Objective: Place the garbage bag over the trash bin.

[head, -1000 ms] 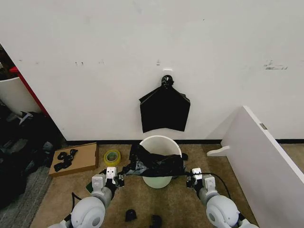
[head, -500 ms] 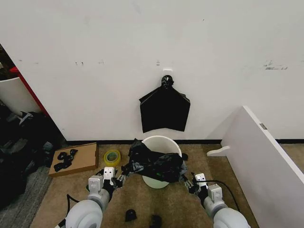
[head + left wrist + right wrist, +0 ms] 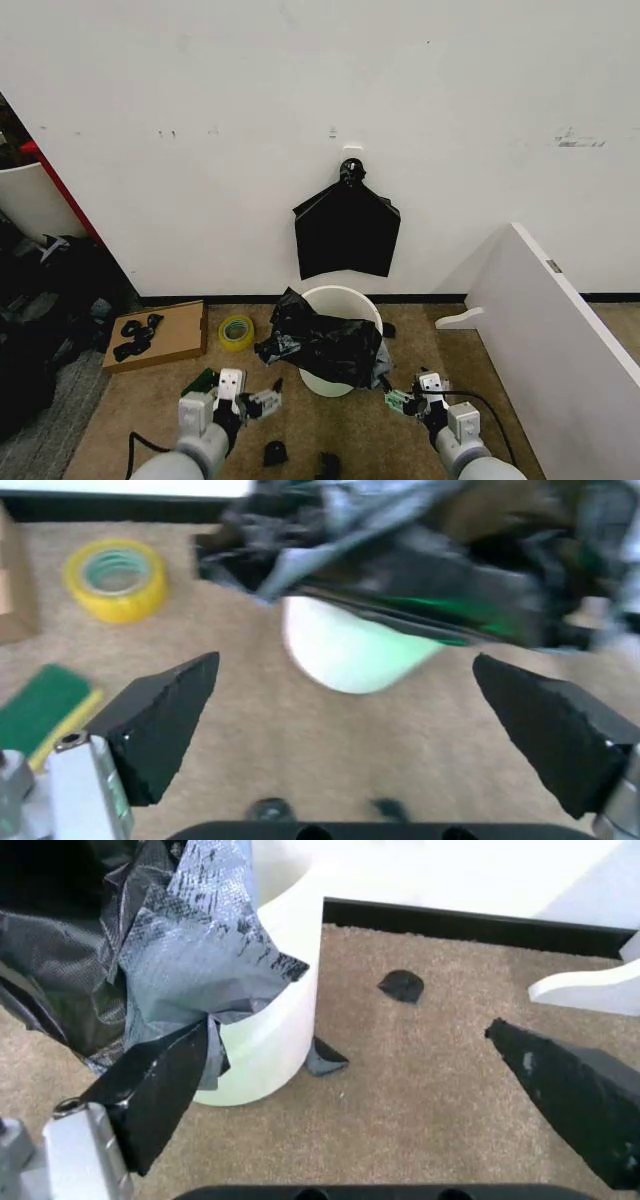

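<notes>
Currently the garbage bag lies heaped across the near side of the trash bin, which stands on the carpet against the white wall. The far arc of the bin's rim is bare and cream-white; the near arc is under crumpled black film that hangs partway down the bucket's outer wall. In the right wrist view a flap of the bag drapes over the rim and down the side of the bin.

Both grippers are raised; the left is clear of the bag, but a fingertip of the right still touches it. Your left gripper sits in front of the bin on its left side, jaws spread and holding nothing; the left wrist view confirms it, with the bag and bin showing in the gap between the fingers. Your right gripper is in front on the right side, likewise spread wide and empty.

Handling, as I judge it: the film looks very thin, light and limp, glossy enough to slip through a loose pinch. It will not hold a shape, so expect it to sag or slide off the rim. It could tear if snagged. The bin seems light too and may shift if you drag the bag hard.

Where to take hold: pinch the bag's open hem at two opposite points, gathering a fold or two of film rather than a single layer.
</notes>
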Controlling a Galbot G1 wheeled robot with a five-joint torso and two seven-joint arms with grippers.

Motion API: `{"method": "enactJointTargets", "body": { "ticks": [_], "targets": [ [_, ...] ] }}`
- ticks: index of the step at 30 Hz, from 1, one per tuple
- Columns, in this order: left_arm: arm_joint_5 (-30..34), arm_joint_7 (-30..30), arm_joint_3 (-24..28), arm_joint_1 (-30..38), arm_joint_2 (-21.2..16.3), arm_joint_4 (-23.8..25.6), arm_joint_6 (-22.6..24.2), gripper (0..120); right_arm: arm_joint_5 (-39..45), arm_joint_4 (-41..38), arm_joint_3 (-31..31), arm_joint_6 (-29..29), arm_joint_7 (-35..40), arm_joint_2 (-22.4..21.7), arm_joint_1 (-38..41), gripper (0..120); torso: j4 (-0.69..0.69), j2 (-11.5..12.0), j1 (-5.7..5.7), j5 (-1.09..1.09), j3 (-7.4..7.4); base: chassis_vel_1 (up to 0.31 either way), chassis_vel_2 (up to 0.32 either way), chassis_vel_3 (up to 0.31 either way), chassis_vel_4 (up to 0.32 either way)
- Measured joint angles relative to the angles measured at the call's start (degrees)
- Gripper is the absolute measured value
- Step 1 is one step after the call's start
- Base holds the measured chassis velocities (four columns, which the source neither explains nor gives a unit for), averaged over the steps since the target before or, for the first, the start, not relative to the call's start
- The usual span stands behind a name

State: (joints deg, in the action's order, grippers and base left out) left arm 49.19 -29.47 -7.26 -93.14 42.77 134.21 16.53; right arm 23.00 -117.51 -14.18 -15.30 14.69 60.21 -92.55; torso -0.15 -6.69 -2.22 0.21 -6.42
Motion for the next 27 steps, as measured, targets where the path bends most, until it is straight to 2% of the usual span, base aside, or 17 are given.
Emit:
{"method": "enactJointTargets", "body": {
  "ticks": [4, 7, 10, 12, 18, 22, 26, 27],
  "targets": [
    [-1.96, 4.00, 0.45, -1.23, -0.27, 0.39, -3.30, 100, -0.26, 0.01, -0.01, 0.11, 0.19, 0.33, -0.14, 100, 0.00, 0.00, 0.00, 0.00, 0.00, 0.000, 0.000, 0.000, 0.000],
    [-7.75, 7.71, 2.07, -0.09, -0.11, -1.70, -7.82, 100, -0.67, -0.06, 0.01, 0.23, 0.29, 0.84, -0.37, 100, 0.00, 0.00, 0.00, -0.02, 0.00, 0.000, 0.000, 0.000, 0.000],
    [-10.99, 9.95, 2.81, 2.52, -0.85, -3.27, -10.00, 99, -0.97, -0.44, 0.02, 0.26, 0.32, 1.23, -0.72, 100, -0.01, 0.00, 0.00, -0.02, -0.01, 0.000, 0.000, 0.000, 0.000],
    [-11.13, 10.18, 2.83, 2.81, -1.02, -3.37, -10.15, 99, -0.98, -0.51, 0.02, 0.30, 0.33, 1.31, -0.76, 100, -0.01, 0.00, 0.00, -0.02, 0.00, 0.000, 0.000, 0.000, 0.000],
    [-11.38, 15.41, 3.08, 7.13, -5.35, -5.42, -12.56, 99, -1.65, -0.88, 0.13, 1.18, 0.28, 2.80, -1.05, 100, -0.01, 0.00, 0.00, -0.02, -0.01, 0.000, 0.000, 0.000, 0.000],
    [-10.98, 22.06, 4.26, 9.44, -8.61, -6.83, -15.13, 98, -2.47, -0.87, 0.57, 1.42, 0.25, 3.70, -0.54, 100, -0.02, 0.00, 0.00, -0.01, -0.01, 0.000, 0.000, 0.000, 0.000],
    [-10.83, 23.16, 5.46, 10.54, -8.61, -7.63, -15.49, 98, -2.42, -0.65, 1.77, 1.39, 0.04, 3.51, 1.40, 100, 0.01, 0.00, 0.00, 0.00, -0.01, 0.000, 0.000, 0.000, 0.000],
    [-10.59, 23.21, 7.31, 12.28, -8.11, -8.54, -15.43, 98, -2.42, -0.54, 2.15, 1.39, -0.26, 3.28, 2.18, 100, 0.04, 0.00, 0.00, 0.00, -0.01, 0.000, 0.000, 0.000, 0.000]
  ]
}}
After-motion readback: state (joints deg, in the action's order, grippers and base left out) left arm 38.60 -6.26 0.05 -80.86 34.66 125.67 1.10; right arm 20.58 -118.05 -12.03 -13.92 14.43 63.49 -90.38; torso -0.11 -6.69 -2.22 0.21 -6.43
